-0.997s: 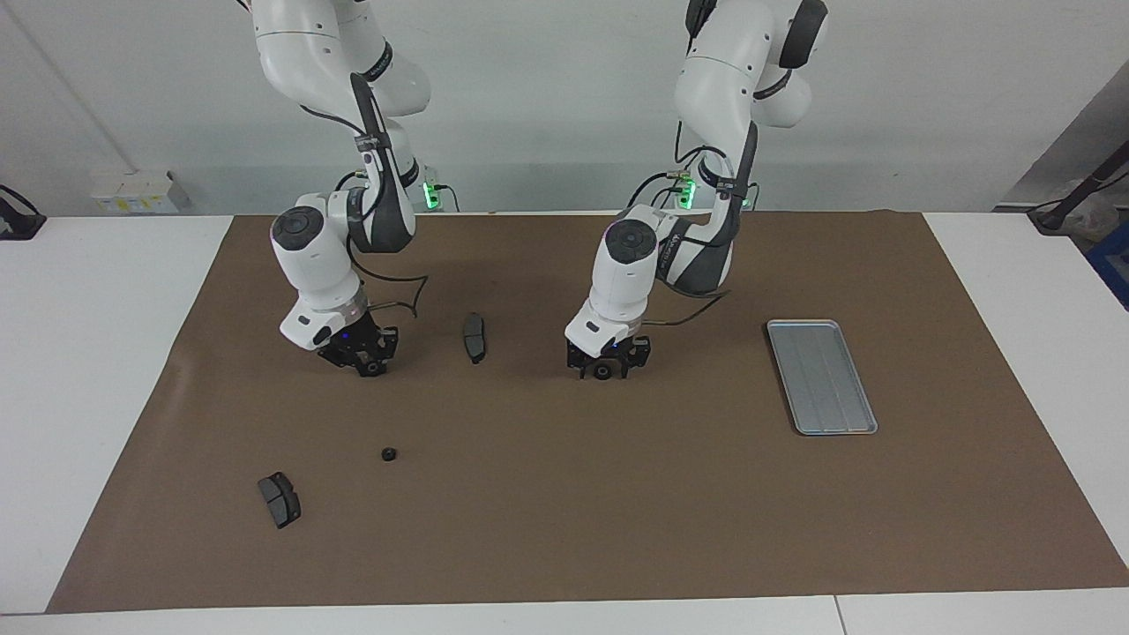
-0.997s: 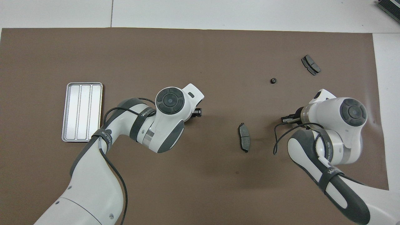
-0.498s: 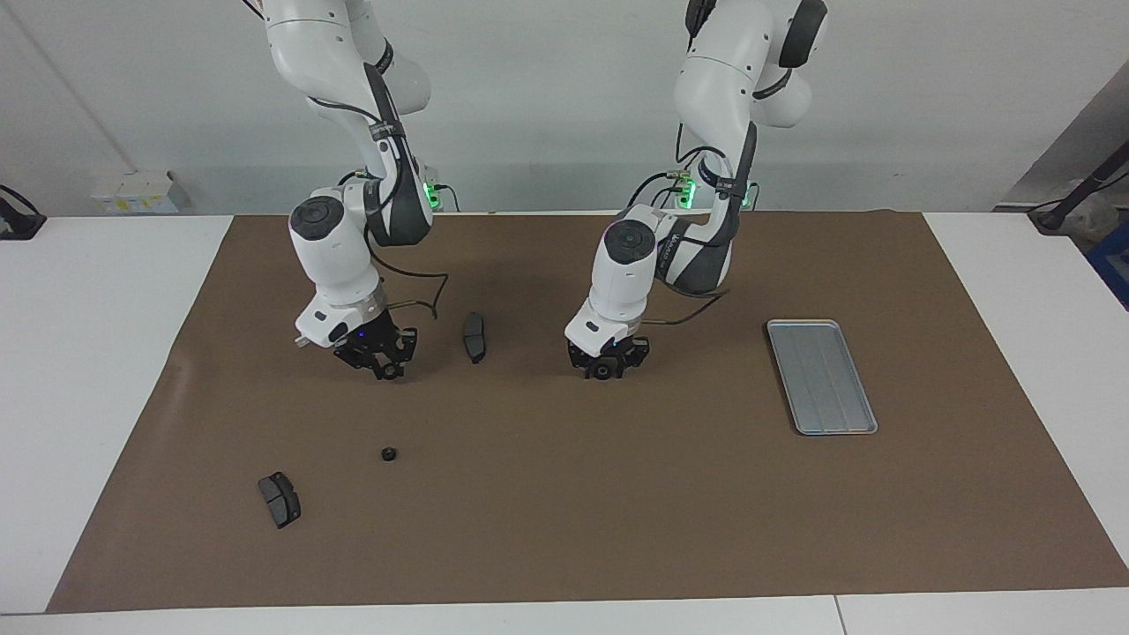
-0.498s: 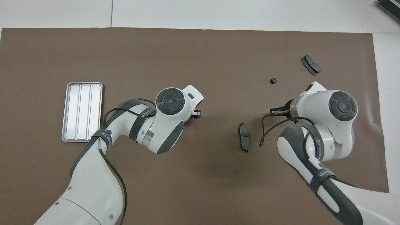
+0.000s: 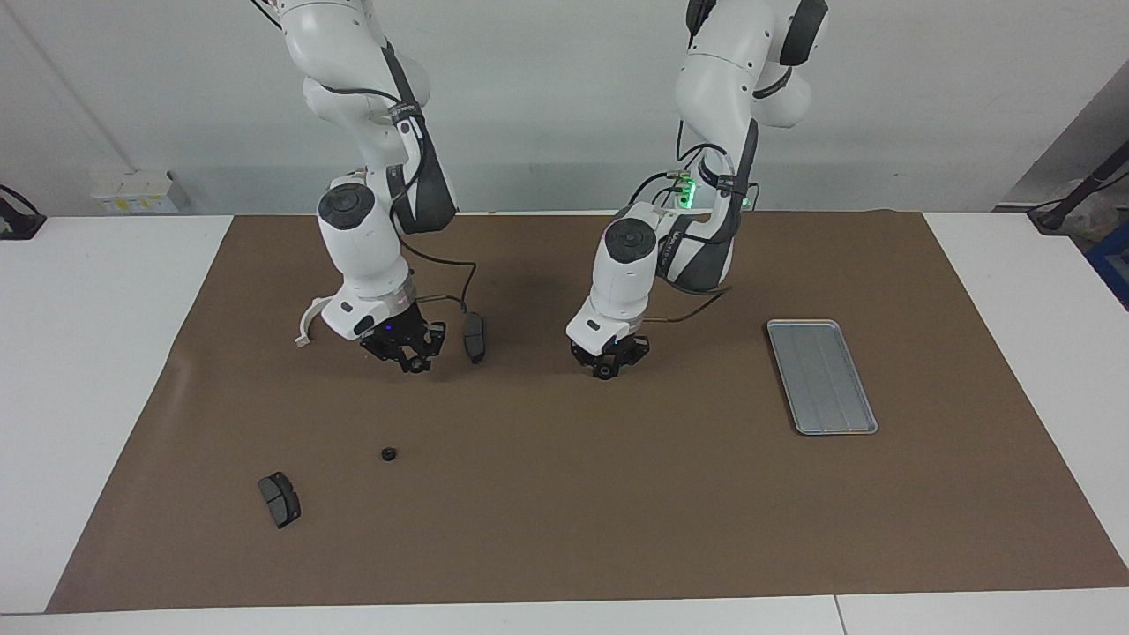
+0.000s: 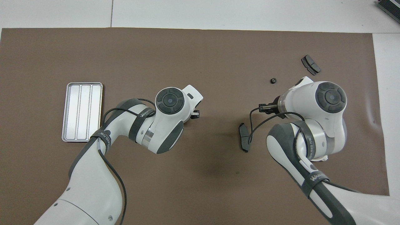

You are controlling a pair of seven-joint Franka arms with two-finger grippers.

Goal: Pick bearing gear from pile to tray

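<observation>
Grey brake pad [image 5: 474, 338] beside right pincer [image 5: 411, 362]

The tray [image 5: 821, 376] looks like brushed silver metal, faintly shiny, with smooth ridges. The mat [image 5: 564, 511] is a matt brown sheet, paper-like, slightly rippled at 1 edge. The counter [image 5: 88, 353] is smooth white laminate. The brake pads [image 5: 279, 499] are dull dark grey; the small gear [image 5: 387, 454] is matt black. The arm shells [image 6: 170, 103] are glossy white plastic.
</observation>
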